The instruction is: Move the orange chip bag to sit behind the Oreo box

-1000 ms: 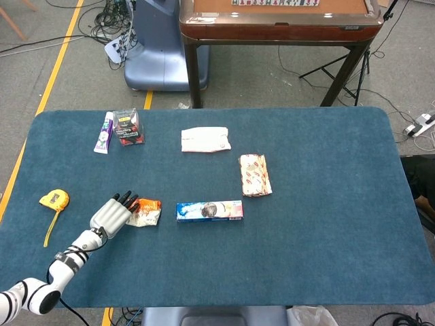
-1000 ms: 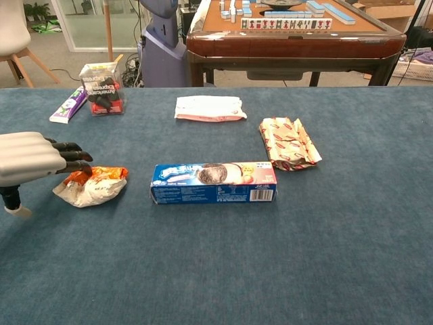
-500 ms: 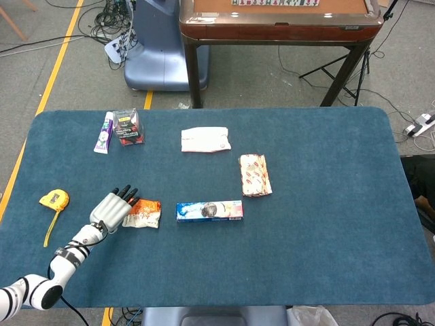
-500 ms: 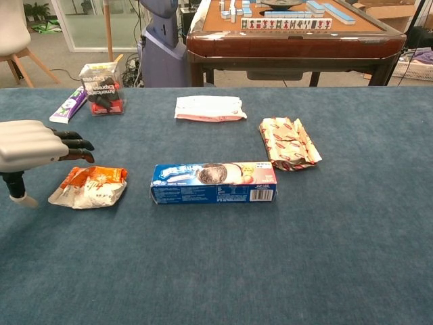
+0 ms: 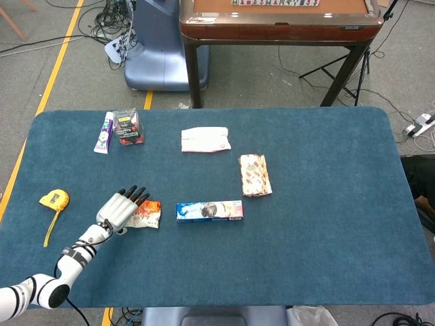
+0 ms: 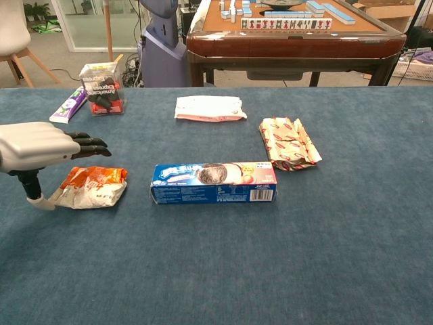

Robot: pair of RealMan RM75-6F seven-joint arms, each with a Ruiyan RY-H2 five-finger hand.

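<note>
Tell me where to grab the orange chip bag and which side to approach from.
Come down from above with the left hand, which hovers open over the orange chip bag. Probably pinch the crumpled middle: the bag lies flat and slack on the table, so its edges likely offer little. Its left side is free; the Oreo box lies right.

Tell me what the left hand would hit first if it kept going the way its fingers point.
Probably nothing soon: the left hand hovers above the orange chip bag, fingers aimed right and slightly away, passing behind the Oreo box. Depth is unclear.
</note>
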